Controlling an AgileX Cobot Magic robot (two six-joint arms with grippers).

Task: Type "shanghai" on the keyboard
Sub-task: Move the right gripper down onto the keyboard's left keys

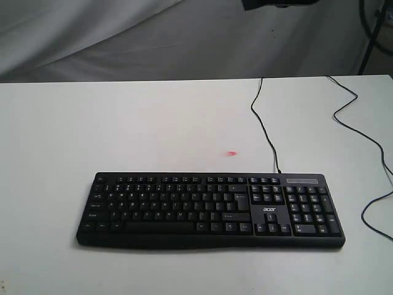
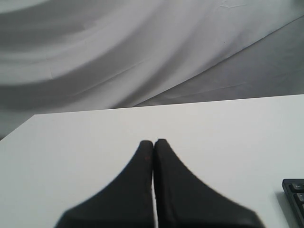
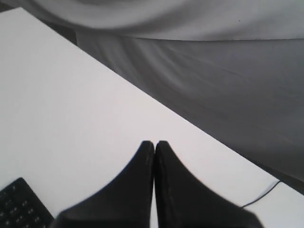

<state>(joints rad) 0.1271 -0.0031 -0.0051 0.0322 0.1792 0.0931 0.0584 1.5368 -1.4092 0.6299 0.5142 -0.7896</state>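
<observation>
You are looking at a plain white worktop (image 1: 123, 123) that is filling most of the exterior view. Behind its far edge, a grey cloth backdrop (image 1: 123, 37) is hanging in soft folds. A dark shape (image 1: 276, 3) is poking in at the top edge of that view, too cut off to identify, and a thin dark stand leg (image 1: 371, 37) is slanting down in the far right corner.

One keyboard (image 1: 209, 209) is lying flat on the near half of the worktop, long side towards you, with its number pad at the right end and the small white "acer" logo just left of that pad. Two thin black cables are lying on the surface. One cable (image 1: 261, 123) is running from the keyboard's back edge, above the number pad, away to the far edge. A second cable (image 1: 362, 135) is snaking down the right side, well apart from the keys. One small pink spot (image 1: 231, 153) is showing on the white surface just beyond the keyboard.

Two hands are showing, one in each wrist view. Your left hand (image 2: 153, 142) is closed, its two fingers meeting at the tips over bare worktop, with a corner of the keyboard off to one side. Your right hand (image 3: 155, 143) is closed the same way, also apart from the keyboard.
</observation>
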